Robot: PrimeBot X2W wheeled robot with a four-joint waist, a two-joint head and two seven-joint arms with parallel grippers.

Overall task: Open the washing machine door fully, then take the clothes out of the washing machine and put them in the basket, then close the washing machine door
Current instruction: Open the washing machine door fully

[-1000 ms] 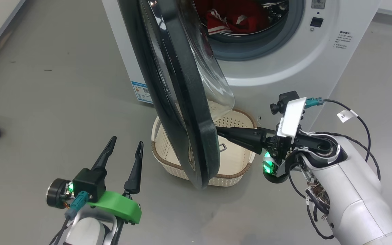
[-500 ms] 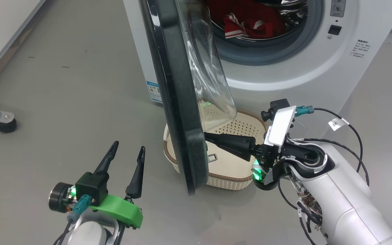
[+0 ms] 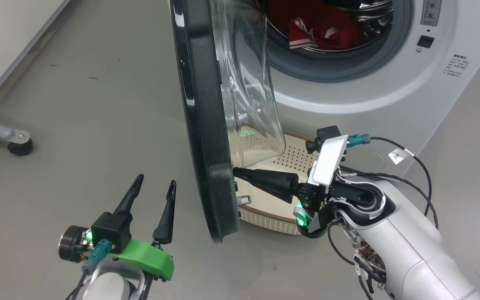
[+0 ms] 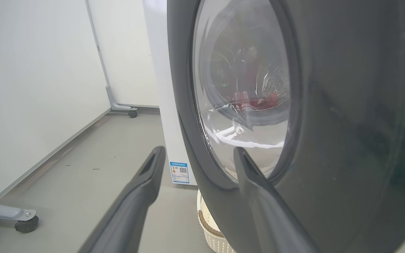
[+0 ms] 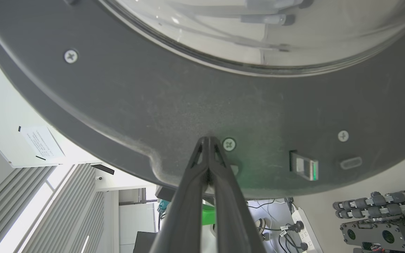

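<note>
Down on the left, the left gripper (image 3: 156,180) hovers over the floor (image 3: 77,125), jaws wide and holding nothing. Next over, the washing machine door (image 3: 206,125) stands swung well out. The right gripper (image 3: 236,171) has its jaws pinched together, tips against the door's inner face low down, just above the basket (image 3: 265,214). The red clothes (image 3: 321,33) sit inside the washing machine (image 3: 369,96).

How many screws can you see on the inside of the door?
3 screws on the door, in the right wrist view: one upper left, one in the middle, one at right. More may be hidden.
</note>
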